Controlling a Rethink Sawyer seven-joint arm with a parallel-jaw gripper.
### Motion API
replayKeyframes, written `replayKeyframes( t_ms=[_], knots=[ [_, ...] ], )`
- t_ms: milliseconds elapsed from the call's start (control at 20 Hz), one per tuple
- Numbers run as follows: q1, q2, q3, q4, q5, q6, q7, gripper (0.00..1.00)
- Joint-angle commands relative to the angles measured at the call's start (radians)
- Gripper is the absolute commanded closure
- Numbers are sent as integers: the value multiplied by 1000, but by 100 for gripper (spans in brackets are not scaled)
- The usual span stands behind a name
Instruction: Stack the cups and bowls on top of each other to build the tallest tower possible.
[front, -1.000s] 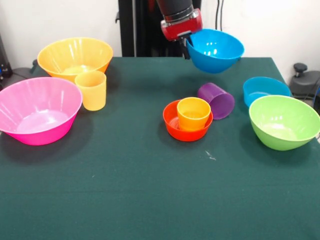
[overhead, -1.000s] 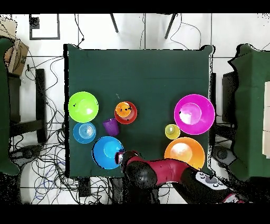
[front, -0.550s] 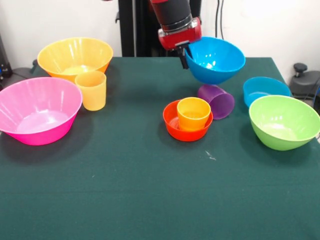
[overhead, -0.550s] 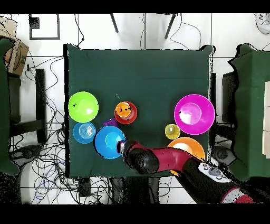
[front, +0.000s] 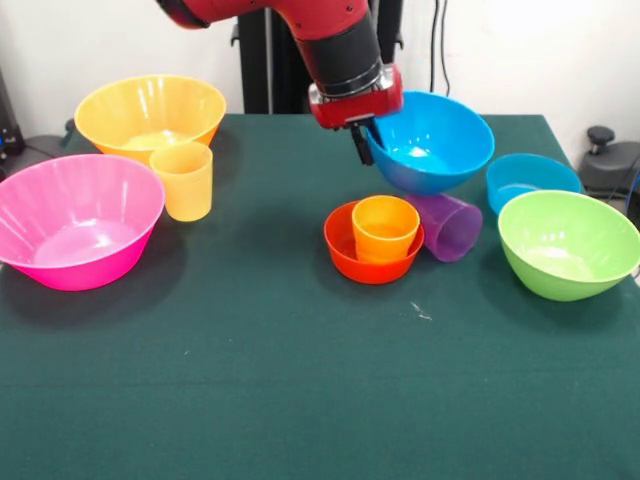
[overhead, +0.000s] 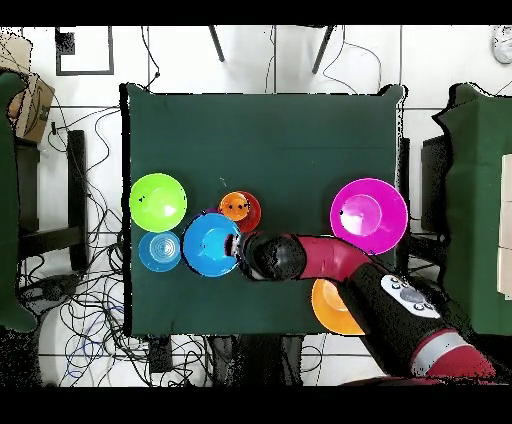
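My own arm (overhead: 320, 258) covers the yellow-orange cup entirely from overhead and cuts off part of the big yellow bowl (overhead: 330, 305). The medium blue bowl (front: 432, 140) I carry hides the top of the purple cup (front: 452, 227) from the front and nearly all of it from above. My fingers (front: 362, 146) at that bowl's rim are too dark to separate. The big pink bowl (front: 75, 220) runs off the front picture's left edge.

Front camera faces overhead's shared table (front: 300, 400).
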Motion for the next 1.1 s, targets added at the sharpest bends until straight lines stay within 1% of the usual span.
replayKeyframes(
  t_ms=[50, 150, 350, 600, 750, 950, 1050, 1100],
  knots=[
    [60, 4, 86, -190, 93, 195, -9, 100],
    [68, -26, 97, -179, 114, 216, 9, 100],
    [88, -81, 81, -171, 146, 269, 45, 100],
    [89, -95, 76, -175, 206, 326, 63, 100],
    [105, -110, 71, -173, 244, 351, 81, 100],
    [128, -136, 61, -144, 290, 352, 118, 100],
    [141, -138, 54, -149, 292, 351, 113, 100],
    [155, -142, 39, -162, 275, 354, 103, 100]
  ],
)
